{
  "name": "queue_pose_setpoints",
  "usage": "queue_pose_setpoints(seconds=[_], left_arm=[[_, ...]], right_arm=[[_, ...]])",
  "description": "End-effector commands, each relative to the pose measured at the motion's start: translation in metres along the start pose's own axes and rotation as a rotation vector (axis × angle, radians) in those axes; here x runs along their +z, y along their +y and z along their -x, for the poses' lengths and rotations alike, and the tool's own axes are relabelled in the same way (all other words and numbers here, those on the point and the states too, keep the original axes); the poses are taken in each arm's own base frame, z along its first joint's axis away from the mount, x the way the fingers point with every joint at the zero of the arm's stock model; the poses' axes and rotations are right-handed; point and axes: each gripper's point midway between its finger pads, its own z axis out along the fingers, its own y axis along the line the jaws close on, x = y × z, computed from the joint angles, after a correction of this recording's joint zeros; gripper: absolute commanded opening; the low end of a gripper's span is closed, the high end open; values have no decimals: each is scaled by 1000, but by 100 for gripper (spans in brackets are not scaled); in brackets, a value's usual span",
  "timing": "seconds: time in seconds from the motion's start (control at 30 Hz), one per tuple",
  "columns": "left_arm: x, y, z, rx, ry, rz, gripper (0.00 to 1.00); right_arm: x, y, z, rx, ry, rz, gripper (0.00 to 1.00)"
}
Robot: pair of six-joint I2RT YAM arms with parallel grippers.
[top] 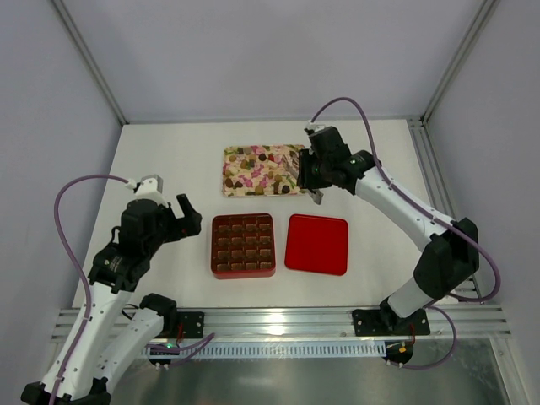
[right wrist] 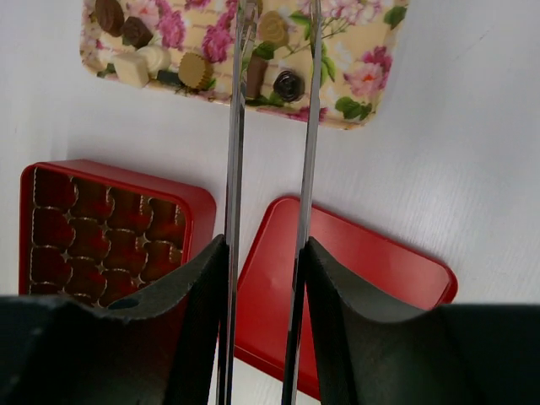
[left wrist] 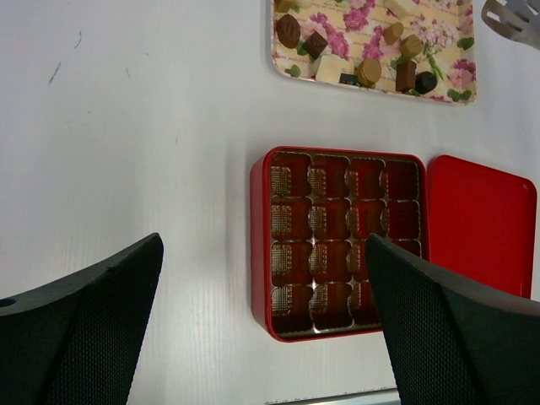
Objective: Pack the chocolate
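Note:
Several chocolate pieces point(top: 261, 156), dark, tan and whitish, lie on the floral tray point(top: 229, 189). They also show in the left wrist view point(left wrist: 368, 71) and the right wrist view point(right wrist: 196, 69). The red box point(top: 213, 246) with its brown gridded insert sits in front of the tray, and its cells look empty. My right gripper point(top: 310, 177) is shut on metal tongs point(right wrist: 234, 152), whose arms reach over the tray's right end. My left gripper point(top: 187, 215) is open and empty, above the table left of the box point(left wrist: 260, 253).
The red lid point(top: 317, 244) lies flat just right of the box, also in the right wrist view point(right wrist: 354, 270). The tongs' tip shows at the top right of the left wrist view point(left wrist: 510, 17). White walls enclose the table on three sides.

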Motion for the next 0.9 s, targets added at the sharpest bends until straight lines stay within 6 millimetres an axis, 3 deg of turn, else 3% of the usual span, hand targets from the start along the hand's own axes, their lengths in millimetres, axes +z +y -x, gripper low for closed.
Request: queue_pose_setpoints(seconds=[0.0, 0.23, 0.5, 0.87], left_arm=[[3, 2, 6, 0, -23, 15, 100], [3, 3, 6, 0, -26, 22, 100], [3, 4, 6, 1, -24, 26, 100], [4, 4, 6, 0, -23, 28, 100]], right_arm=[[-3, 28, 14, -53, -30, 50, 43], [19, 48, 5, -121, 18, 51, 42], [32, 56, 30, -163, 9, 31, 42], [57, 48, 14, -173, 73, -10, 41]])
